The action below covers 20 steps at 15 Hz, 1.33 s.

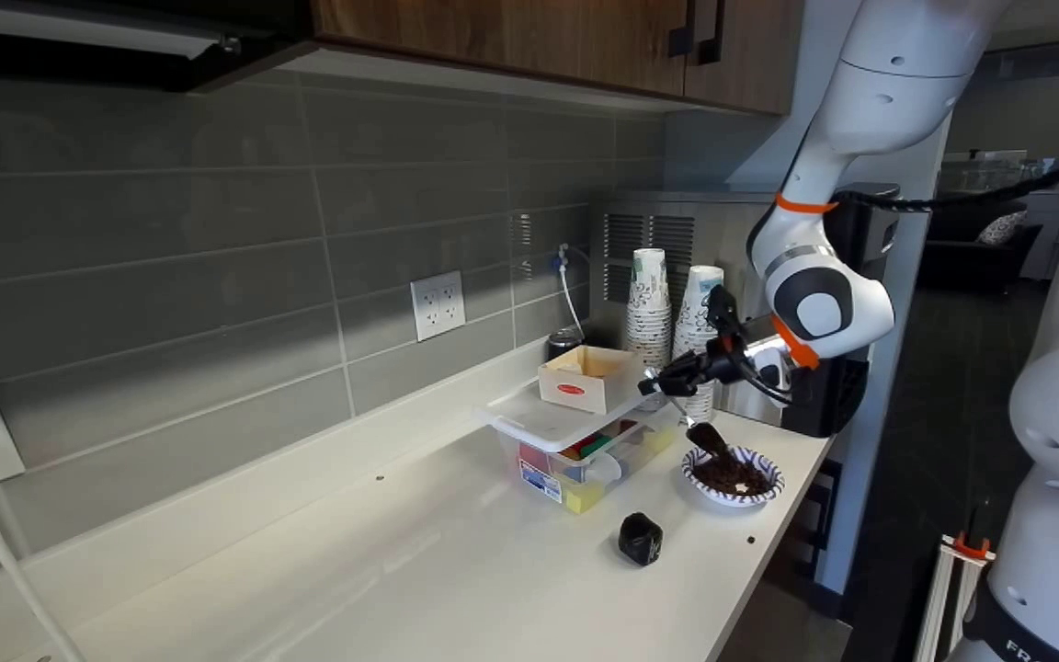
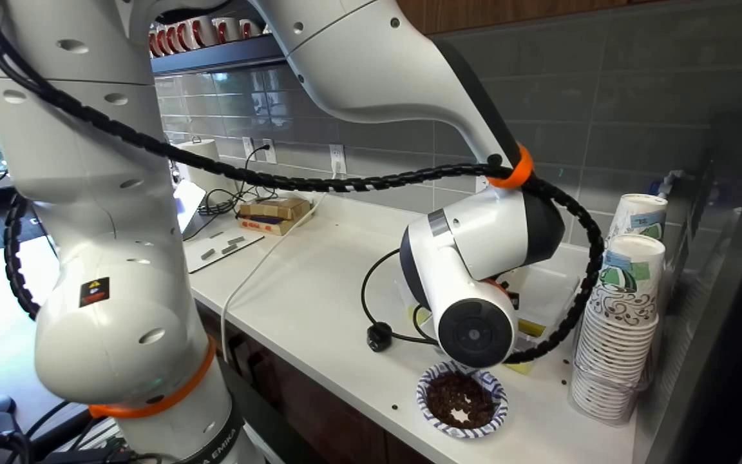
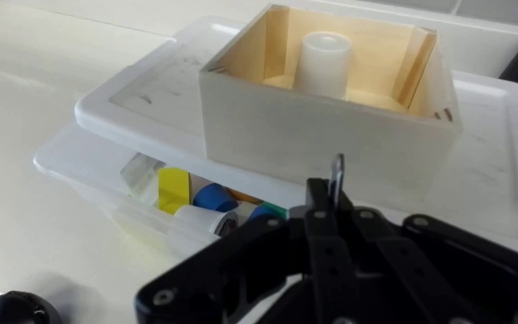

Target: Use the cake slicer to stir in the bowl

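The cake slicer has a thin metal handle and a black blade (image 1: 706,439). The blade slants down into the bowl (image 1: 734,500), and its lower end meets the dark brown crumbs inside. The bowl is white with a blue-purple pattern and also shows in an exterior view (image 2: 501,415), where the arm hides the slicer. A small white piece lies on the crumbs. My gripper (image 1: 654,384) is shut on the handle, up and to the side of the bowl. In the wrist view, the handle's metal end (image 3: 337,173) sticks out between the fingertips (image 3: 326,193); the blade and bowl are out of view.
A clear plastic bin (image 1: 539,469) with a skewed white lid (image 3: 146,103) stands close beside the bowl. An open box (image 3: 322,135) sits on the lid. Cup stacks (image 1: 649,313) stand behind. A black object (image 1: 640,539) lies near the bowl. The counter edge (image 1: 755,588) is near.
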Each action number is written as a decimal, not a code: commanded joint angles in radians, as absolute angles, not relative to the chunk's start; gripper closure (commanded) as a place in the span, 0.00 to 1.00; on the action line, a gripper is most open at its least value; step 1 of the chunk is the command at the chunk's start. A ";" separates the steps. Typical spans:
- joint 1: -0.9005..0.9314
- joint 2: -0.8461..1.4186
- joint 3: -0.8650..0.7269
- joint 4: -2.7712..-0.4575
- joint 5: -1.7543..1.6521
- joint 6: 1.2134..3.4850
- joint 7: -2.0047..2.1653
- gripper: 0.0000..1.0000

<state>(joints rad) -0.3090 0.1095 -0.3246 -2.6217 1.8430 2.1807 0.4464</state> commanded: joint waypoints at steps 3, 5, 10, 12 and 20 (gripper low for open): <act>-0.301 0.079 -0.319 -2.642 1.670 2.196 0.587 0.99; -0.299 0.078 -0.318 -2.642 1.602 2.184 0.652 0.99; -0.300 0.073 -0.316 -2.645 1.550 2.135 0.761 0.99; -0.305 0.068 -0.319 -2.645 1.574 2.115 0.775 0.99; -0.301 0.057 -0.312 -2.652 1.829 2.129 0.652 0.99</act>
<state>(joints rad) -0.3007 0.0865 -0.3131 -2.6285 1.7343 2.1272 0.7143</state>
